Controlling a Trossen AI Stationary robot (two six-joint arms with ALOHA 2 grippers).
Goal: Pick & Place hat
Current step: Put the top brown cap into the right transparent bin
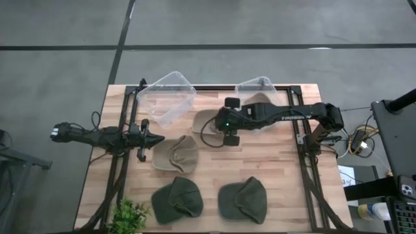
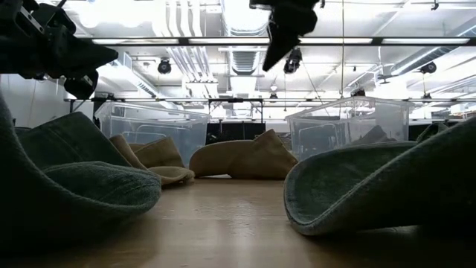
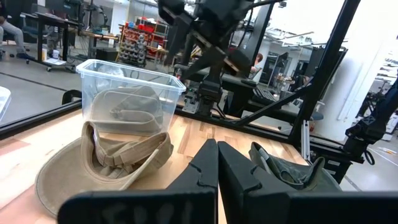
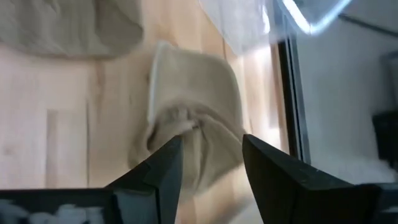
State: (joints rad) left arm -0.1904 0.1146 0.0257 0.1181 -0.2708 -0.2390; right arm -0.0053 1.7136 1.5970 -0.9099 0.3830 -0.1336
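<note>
High view: released right hand (image 1: 231,121) hovers over tan hat (image 1: 207,121); left hand (image 1: 156,139) clenched.

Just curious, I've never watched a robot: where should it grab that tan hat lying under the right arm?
Probably the bunched, raised fold of the tan hat, coming straight down. The right tool hangs open directly above it, fingers either side of that ridge; the flat brim offers little to pinch.

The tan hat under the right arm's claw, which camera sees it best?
The right wrist view: the tan hat lies right below the open right gripper. The high view has the arm over most of it. The low view shows it side-on. The left wrist view cannot settle it.
</note>
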